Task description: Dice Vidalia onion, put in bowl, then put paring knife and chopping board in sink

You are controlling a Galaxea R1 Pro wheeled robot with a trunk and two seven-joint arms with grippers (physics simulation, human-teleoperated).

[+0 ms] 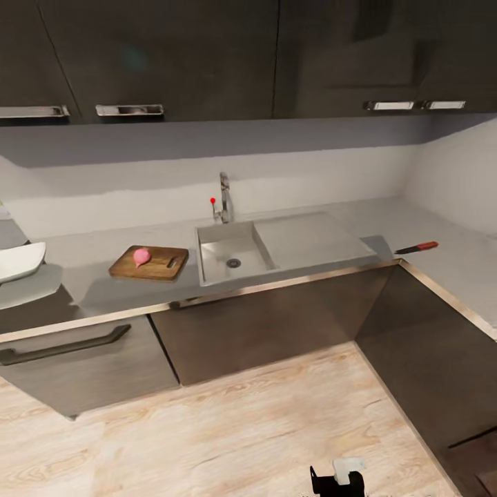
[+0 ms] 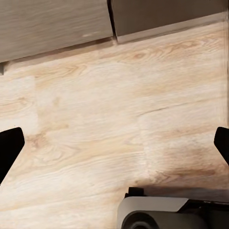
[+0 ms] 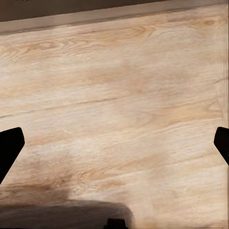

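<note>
Kitchen corner seen from the head camera, with both arms held low over the wooden floor [image 2: 119, 105]. The left gripper [image 2: 114, 143] has its jaws spread wide, the two dark fingertips at opposite edges of the wrist view with nothing but floorboards between them; beyond the jaws lies the foot of a cabinet front [image 2: 52, 24]. The right gripper [image 3: 114, 143] is likewise spread and holds nothing, bare floor between its tips.

All of the task's things lie well beyond either pair of jaws, up on the countertop [image 1: 90, 283]. The onion [image 1: 141, 256], a small pink body, already rests on the chopping board [image 1: 150, 263], just beside the sink [image 1: 217, 259], whose basin holds no object. The paring knife [image 1: 417, 247] lies near the counter's front edge, past the drainboard, well apart from the board. The bowl [image 1: 19, 261] sits at the far end of the counter on the board's other side.

Judged progress: the transfer out of the sink is done. Fetching the knife, dicing, filling the bowl, and returning knife and board to the sink all remain.
</note>
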